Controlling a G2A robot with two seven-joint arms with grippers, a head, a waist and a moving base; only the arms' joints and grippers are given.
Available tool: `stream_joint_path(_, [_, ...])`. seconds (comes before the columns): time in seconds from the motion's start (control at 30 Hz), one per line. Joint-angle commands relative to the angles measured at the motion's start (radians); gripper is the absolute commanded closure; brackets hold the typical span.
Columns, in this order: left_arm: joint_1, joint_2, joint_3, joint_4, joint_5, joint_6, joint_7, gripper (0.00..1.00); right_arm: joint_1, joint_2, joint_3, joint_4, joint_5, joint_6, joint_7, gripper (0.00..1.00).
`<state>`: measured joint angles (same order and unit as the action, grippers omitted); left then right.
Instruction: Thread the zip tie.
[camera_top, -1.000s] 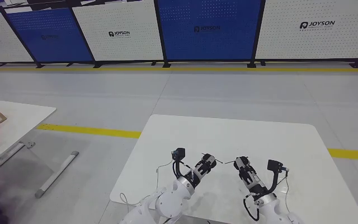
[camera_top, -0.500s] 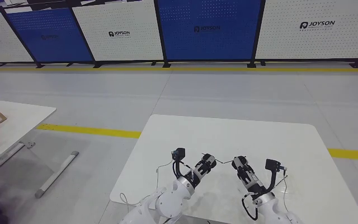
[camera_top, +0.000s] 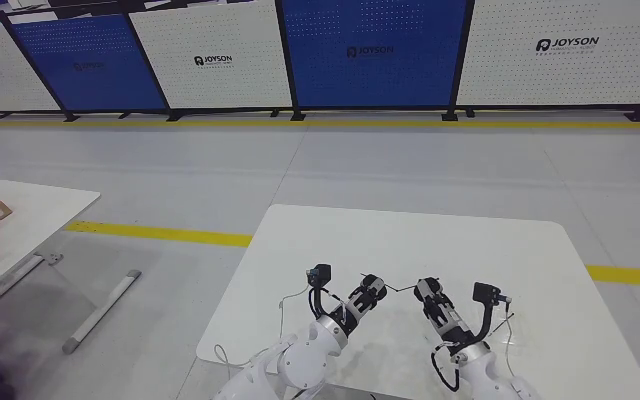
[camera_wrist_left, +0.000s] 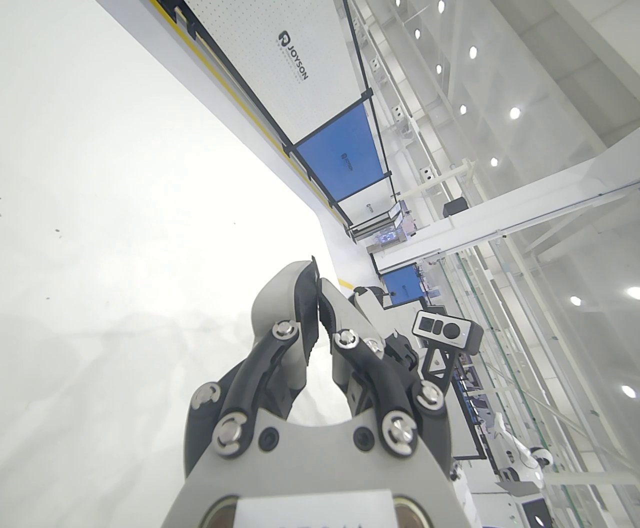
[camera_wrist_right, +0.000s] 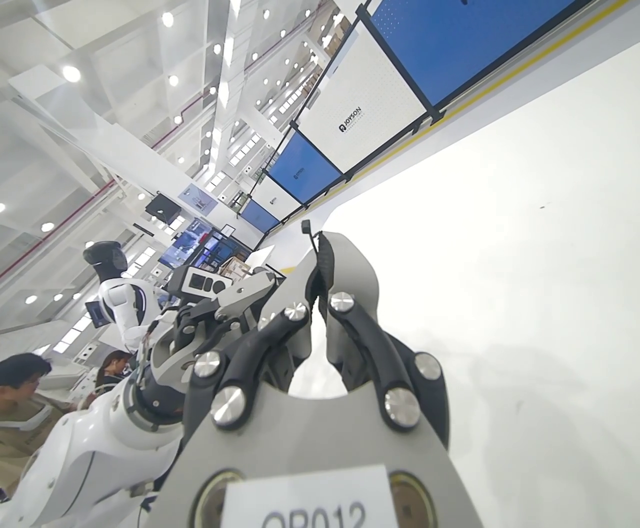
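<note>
Logo print on wall panels (camera_top: 566, 43); printed label (camera_wrist_right: 312, 500) on right gripper (camera_wrist_right: 318, 250)

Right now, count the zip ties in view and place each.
2. One zip tie is in the left hand and another in the right hand, above the table, its head poking past the right hand's tips.

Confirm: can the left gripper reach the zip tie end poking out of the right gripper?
Probably yes: the left gripper faces the right gripper tip to tip, with only the zip ties between them. The left one is shut, though.
</note>
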<state>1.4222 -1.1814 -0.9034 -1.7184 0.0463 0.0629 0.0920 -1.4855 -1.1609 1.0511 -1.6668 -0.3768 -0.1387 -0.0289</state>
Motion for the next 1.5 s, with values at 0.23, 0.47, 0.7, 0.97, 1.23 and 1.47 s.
stream_joint_path(0.23, [0.0,0.0,0.0,0.0,0.0,0.0,0.0,1.0,-0.026,-0.003,0.021,-0.018,-0.009,-0.005,0.009,1.0])
stream_joint_path(0.47, [0.0,0.0,0.0,0.0,0.0,0.0,0.0,1.0,-0.022,-0.009,0.028,-0.015,-0.013,-0.003,0.02,1.0])
stream_joint_path(0.7, [0.0,0.0,0.0,0.0,0.0,0.0,0.0,1.0,-0.012,-0.017,0.022,-0.005,-0.017,0.004,0.033,1.0])
stream_joint_path(0.97, [0.0,0.0,0.0,0.0,0.0,0.0,0.0,1.0,-0.033,-0.02,0.037,-0.016,-0.026,-0.014,0.023,1.0])
stream_joint_path(1.23, [0.0,0.0,0.0,0.0,0.0,0.0,0.0,1.0,-0.021,-0.028,0.037,-0.005,-0.029,-0.004,0.033,1.0])
stream_joint_path(1.47, [0.0,0.0,0.0,0.0,0.0,0.0,0.0,1.0,-0.018,-0.034,0.038,-0.004,-0.037,-0.001,0.038,1.0])
